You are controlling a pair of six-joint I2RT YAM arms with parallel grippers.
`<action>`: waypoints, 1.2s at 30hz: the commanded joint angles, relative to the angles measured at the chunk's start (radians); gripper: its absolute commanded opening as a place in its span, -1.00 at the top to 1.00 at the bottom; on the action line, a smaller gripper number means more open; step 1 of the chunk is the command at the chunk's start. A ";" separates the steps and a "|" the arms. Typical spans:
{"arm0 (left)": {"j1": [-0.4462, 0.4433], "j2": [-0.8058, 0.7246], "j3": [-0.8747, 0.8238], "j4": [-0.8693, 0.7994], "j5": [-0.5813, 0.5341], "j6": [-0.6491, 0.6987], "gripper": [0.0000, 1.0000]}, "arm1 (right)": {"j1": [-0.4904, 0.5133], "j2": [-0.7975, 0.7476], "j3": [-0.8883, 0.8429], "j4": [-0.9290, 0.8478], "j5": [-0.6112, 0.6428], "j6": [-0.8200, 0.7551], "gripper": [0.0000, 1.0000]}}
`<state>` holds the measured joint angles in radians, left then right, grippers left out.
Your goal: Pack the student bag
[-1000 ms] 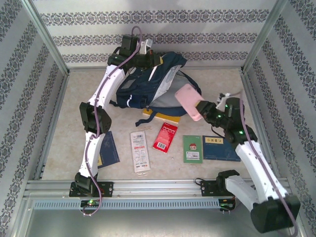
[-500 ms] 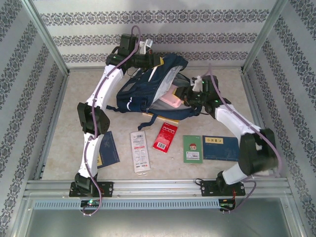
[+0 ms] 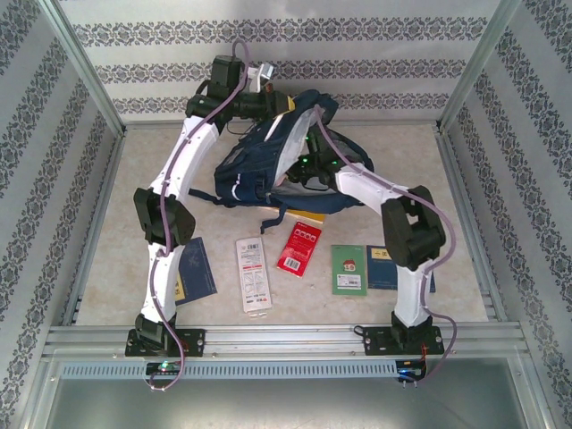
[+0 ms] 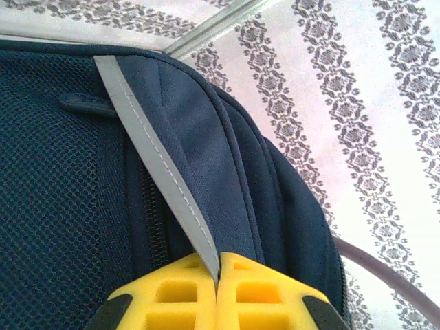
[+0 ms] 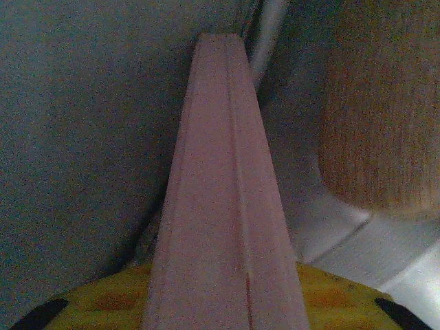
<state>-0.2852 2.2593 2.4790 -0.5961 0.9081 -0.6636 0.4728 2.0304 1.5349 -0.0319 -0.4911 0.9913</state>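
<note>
The navy student bag (image 3: pixel 255 156) lies at the back of the table with its mouth facing right. My left gripper (image 3: pixel 284 105) holds its upper edge up, shut on the grey stripe (image 4: pixel 158 165) where it meets the yellow fingertips (image 4: pixel 218 265). My right gripper (image 3: pixel 302 168) reaches deep into the bag's mouth. In the right wrist view a pink case (image 5: pixel 220 172) runs from between the yellow fingers (image 5: pixel 330 292) into the dim grey lining. The case hides the pads, so contact cannot be made out.
In front of the bag lie a white packet (image 3: pixel 253 273), a red packet (image 3: pixel 300 248), a green book (image 3: pixel 349 268), a blue book (image 3: pixel 195 271) and another blue book (image 3: pixel 382 266) behind the right arm. A yellow-edged book (image 3: pixel 279 211) pokes from under the bag. A tan ribbed thing (image 5: pixel 375 117) sits inside.
The right arm has swung the pink case from the right of the bag through its mouth and deep inside. The left gripper has lifted the bag's top edge slightly.
</note>
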 commanded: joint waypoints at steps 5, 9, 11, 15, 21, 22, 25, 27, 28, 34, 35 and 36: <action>0.035 -0.111 0.010 0.110 0.047 0.034 1.00 | 0.072 0.120 0.166 0.056 0.085 0.019 -0.82; 0.072 -0.118 -0.016 0.098 0.036 0.046 1.00 | 0.070 0.034 0.132 0.044 0.092 -0.078 -0.96; 0.094 -0.120 -0.020 0.083 0.022 0.057 1.00 | 0.069 -0.019 0.110 0.024 0.089 -0.133 -0.96; 0.136 -0.131 -0.053 0.096 0.002 0.037 1.00 | 0.061 -0.115 0.046 0.002 0.082 -0.202 -0.96; 0.176 -0.155 -0.099 0.104 -0.027 0.019 1.00 | 0.030 -0.214 -0.052 -0.014 0.109 -0.239 -0.96; 0.181 -0.158 -0.105 0.104 -0.032 0.019 1.00 | 0.025 -0.229 -0.068 -0.013 0.116 -0.242 -0.96; 0.211 -0.179 -0.137 0.114 -0.056 0.015 1.00 | 0.008 -0.288 -0.109 -0.033 0.135 -0.279 -0.95; 0.240 -0.195 -0.176 0.137 -0.073 0.004 1.00 | 0.005 -0.334 -0.131 -0.053 0.145 -0.324 -0.94; 0.251 -0.199 -0.184 0.139 -0.081 0.003 1.00 | 0.006 -0.354 -0.134 -0.077 0.152 -0.346 -0.93; 0.289 -0.194 -0.189 0.100 -0.132 0.033 1.00 | 0.007 -0.508 -0.241 -0.141 0.209 -0.428 -0.89; 0.290 -0.189 -0.185 0.086 -0.149 0.044 1.00 | 0.008 -0.534 -0.266 -0.148 0.212 -0.437 -0.89; 0.290 -0.182 -0.183 0.073 -0.158 0.052 1.00 | 0.008 -0.557 -0.291 -0.157 0.215 -0.440 -0.88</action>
<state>-0.0120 2.1479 2.2704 -0.5900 0.7834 -0.6476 0.4801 1.5337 1.2938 -0.1516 -0.3149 0.6144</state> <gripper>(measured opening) 0.058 0.942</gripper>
